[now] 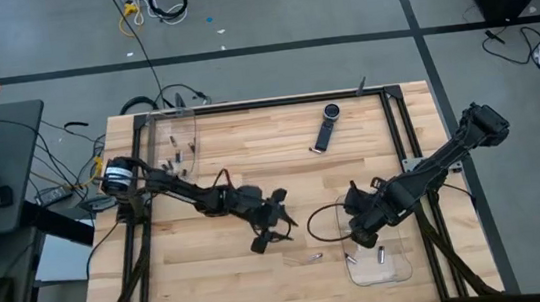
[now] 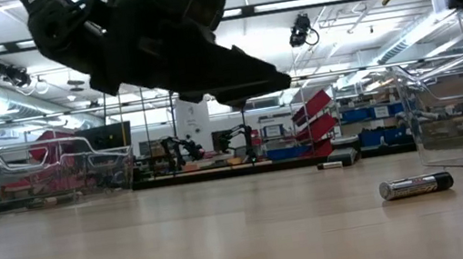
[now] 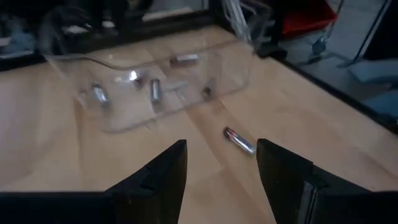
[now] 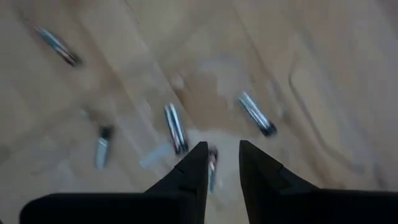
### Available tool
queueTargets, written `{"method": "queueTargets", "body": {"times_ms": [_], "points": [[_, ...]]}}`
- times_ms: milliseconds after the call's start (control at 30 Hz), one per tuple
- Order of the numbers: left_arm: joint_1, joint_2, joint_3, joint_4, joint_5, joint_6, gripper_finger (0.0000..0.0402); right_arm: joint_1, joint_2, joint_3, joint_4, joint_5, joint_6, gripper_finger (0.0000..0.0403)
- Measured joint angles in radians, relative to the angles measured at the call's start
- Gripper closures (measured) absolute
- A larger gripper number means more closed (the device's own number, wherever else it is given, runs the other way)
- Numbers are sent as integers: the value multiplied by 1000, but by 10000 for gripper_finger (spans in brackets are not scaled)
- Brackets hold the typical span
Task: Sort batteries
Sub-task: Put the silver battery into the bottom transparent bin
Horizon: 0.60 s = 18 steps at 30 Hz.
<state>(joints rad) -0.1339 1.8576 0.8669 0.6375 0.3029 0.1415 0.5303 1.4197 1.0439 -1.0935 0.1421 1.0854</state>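
One battery [image 1: 313, 258] [image 3: 239, 140] [image 2: 416, 184] lies on its side on the wooden table, just left of a clear tray [image 1: 404, 273] [image 3: 118, 121] that has several batteries [image 1: 381, 256] [image 4: 175, 127] lying on its floor. My left gripper [image 1: 274, 233] [image 3: 221, 149] is open a little above the table, pointing slantwise at the loose battery and short of it. Above the clear tray my right gripper [image 1: 365, 237] [image 4: 224, 149] points down, open, with nothing between its fingers. A battery [image 4: 212, 163] lies in the tray right below them.
A second clear tray [image 1: 174, 146] [image 2: 53, 165] with several batteries stands at the far left. A long black remote-like device [image 1: 326, 128] lies at the far middle. A black cable [image 1: 318, 221] loops in the air between the two grippers.
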Motion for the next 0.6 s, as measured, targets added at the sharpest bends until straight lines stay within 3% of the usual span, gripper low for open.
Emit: {"method": "queueTargets", "body": {"times_ms": [133, 400, 600], "points": [[-71, 0, -1, -33, -108, 4, 209, 34, 0, 83, 0, 121, -38, 327], [-227, 21, 0, 64, -452, -21, 209, 134, 0, 193, 18, 321, -42, 327], [-284, 87, 61, 147, -518, -44, 209, 199, 0, 199, 80, 387, -36, 328]]}}
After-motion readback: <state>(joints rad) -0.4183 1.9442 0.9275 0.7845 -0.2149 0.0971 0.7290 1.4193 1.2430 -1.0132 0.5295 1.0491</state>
